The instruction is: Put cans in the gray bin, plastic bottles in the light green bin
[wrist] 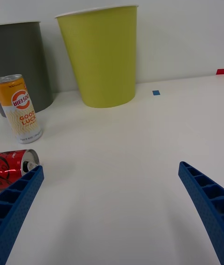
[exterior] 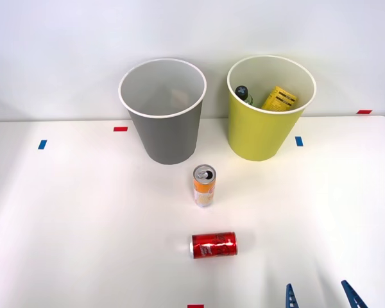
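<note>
A broad white tabletop (exterior: 83, 224) fills the front view, and two bins stand side by side at the upper middle of the frame, against the wall. One gray bin (exterior: 165, 131), upright, white rim, pale inside; a faint shape shows low in it, too dim to name. Just right of it, one light green bin (exterior: 260, 131), also upright, and this one has cargo: a green plastic bottle (exterior: 244, 95) with its black cap up, leaning at the left of the opening, and a yellow ribbed object (exterior: 279, 99) propped beside it at the right.

Two cans are out on the tabletop, both in the centre of the frame. The slim orange-and-white can (exterior: 204, 185) stands upright, silver top showing, just below the gray bin. Further down, the shorter red can (exterior: 213, 245) lies on its side, well apart from the bins. In the wrist view the orange-and-white can (wrist: 21, 108) reads "GOOD LUCK", with the red can (wrist: 16, 166) close by, its silver end facing the camera.

The right hand (exterior: 321, 296) sits at the lower right of the front frame, blue ribbed fingers spread wide, holding nothing. From the wrist, one finger (wrist: 18, 199) lies just beside the red can.

Small tape marks dot the tabletop: two blue (exterior: 42, 144), three red (exterior: 120, 129).
</note>
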You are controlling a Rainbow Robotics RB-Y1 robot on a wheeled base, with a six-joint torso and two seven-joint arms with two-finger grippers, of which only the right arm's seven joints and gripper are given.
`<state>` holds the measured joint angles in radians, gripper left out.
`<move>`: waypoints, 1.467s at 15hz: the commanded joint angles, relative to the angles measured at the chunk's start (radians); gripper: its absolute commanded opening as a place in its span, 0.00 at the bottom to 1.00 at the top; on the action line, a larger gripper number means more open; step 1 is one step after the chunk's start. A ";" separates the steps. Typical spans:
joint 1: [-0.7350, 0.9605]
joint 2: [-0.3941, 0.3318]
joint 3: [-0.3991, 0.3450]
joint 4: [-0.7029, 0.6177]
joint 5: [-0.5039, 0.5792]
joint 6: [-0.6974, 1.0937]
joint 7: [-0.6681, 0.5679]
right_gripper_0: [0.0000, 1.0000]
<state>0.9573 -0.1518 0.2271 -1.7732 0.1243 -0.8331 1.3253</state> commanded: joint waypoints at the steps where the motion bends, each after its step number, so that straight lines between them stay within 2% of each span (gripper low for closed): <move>1: 0.000 0.000 0.000 0.000 0.000 0.000 0.000 1.00; 22: 0.000 0.000 0.000 0.000 0.000 0.000 0.000 1.00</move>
<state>0.9572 -0.1518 0.2270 -1.7732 0.1243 -0.8330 1.3253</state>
